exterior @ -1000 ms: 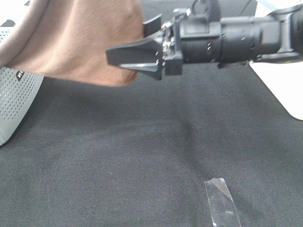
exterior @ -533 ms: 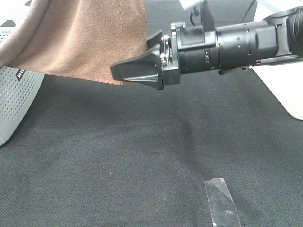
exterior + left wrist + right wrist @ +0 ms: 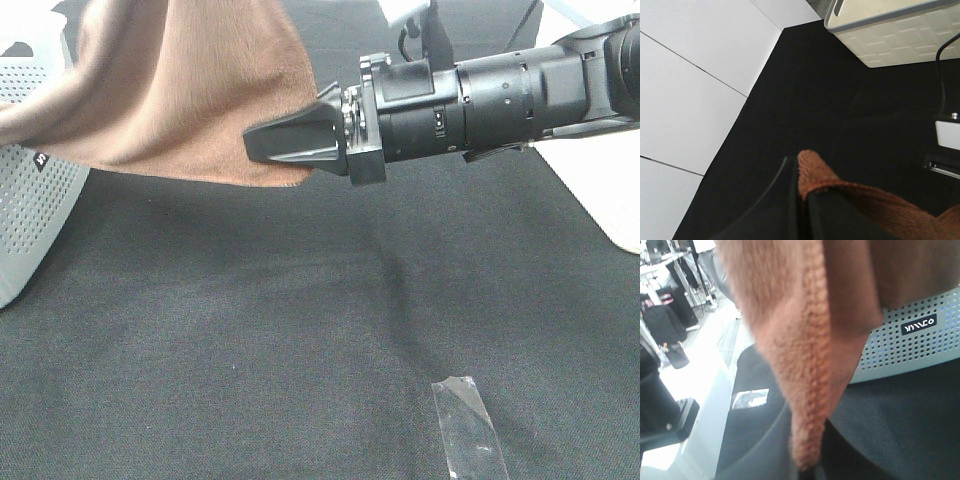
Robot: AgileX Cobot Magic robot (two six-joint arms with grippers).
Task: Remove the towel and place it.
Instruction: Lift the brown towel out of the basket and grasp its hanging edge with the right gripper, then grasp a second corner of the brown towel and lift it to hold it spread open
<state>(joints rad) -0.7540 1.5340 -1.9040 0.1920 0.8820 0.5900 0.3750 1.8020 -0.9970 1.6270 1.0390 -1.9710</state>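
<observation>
The reddish-brown towel [image 3: 190, 90] hangs in the air at the upper left of the exterior view, above the black table cloth. My right gripper [image 3: 258, 142] reaches in from the right with its fingers shut on the towel's lower edge. In the right wrist view the towel's stitched edge [image 3: 812, 365] runs down into the right gripper [image 3: 805, 471] at the frame's bottom. My left gripper [image 3: 801, 192] is shut on another edge of the towel [image 3: 860, 197]; it is outside the exterior view.
A grey perforated basket [image 3: 30, 210] stands at the left edge, partly under the towel, and shows in the right wrist view as the basket [image 3: 920, 340]. A strip of clear tape [image 3: 467, 428] lies on the black cloth [image 3: 300, 330]. A white box [image 3: 895, 30] sits further off.
The right gripper's jaws have closed on the towel's lower edge. The towel's hanging part has shifted slightly, and its bottom edge sits at about the same height.
</observation>
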